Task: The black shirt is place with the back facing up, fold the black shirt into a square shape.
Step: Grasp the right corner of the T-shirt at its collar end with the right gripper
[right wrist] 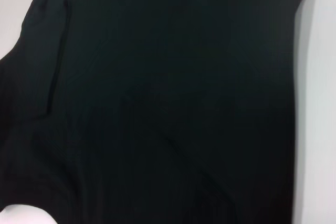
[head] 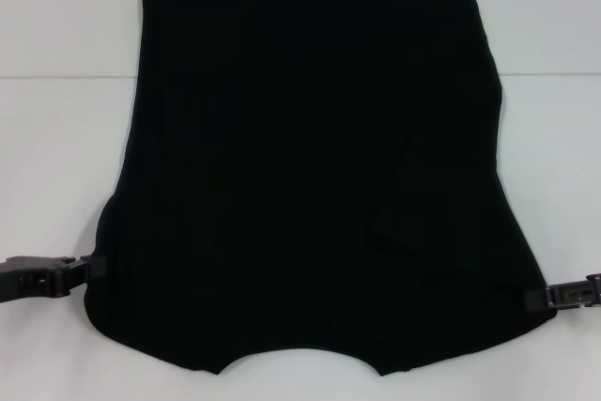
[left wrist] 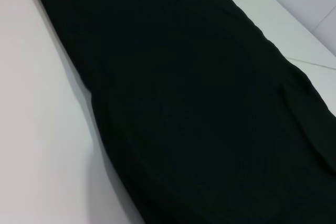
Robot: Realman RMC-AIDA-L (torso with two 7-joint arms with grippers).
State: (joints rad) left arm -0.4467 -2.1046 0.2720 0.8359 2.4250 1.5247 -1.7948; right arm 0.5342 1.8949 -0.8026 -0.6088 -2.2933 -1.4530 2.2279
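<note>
**Clerk:** As the cloth stands now, item one: the black shirt (head: 310, 166), flat on the white table (head: 56, 25), sleeves already turned in so it makes a tall panel. Its collar notch lies at the near edge, its hem at the far edge. No lettering shows on the upper face.

**Checker:** Long axis?

**Clerk:** Near to far, straight away from the robot. A diagonal fold line crosses the shirt's right half, where a flap lies over the body.

**Checker:** Item two?

**Clerk:** The left gripper (head: 89, 268), touching the shirt's left edge close to the near corner. Whether its fingers are pinched on the cloth or only set against it, I cannot tell.

**Checker:** Item three?

**Clerk:** The right gripper (head: 537, 297), at the shirt's right edge close to the near corner, level with its partner. Finger state likewise cannot be told. Both wrist views show only shirt and table.

**Checker:** Which arm is nearer the work?

**Clerk:** Neither; they flank the shirt evenly, one per near corner. The whole length of the shirt lies beyond them, so I judge the coming move to be carrying the near end away toward the hem, across the long axis, halving the panel toward a square.
</note>
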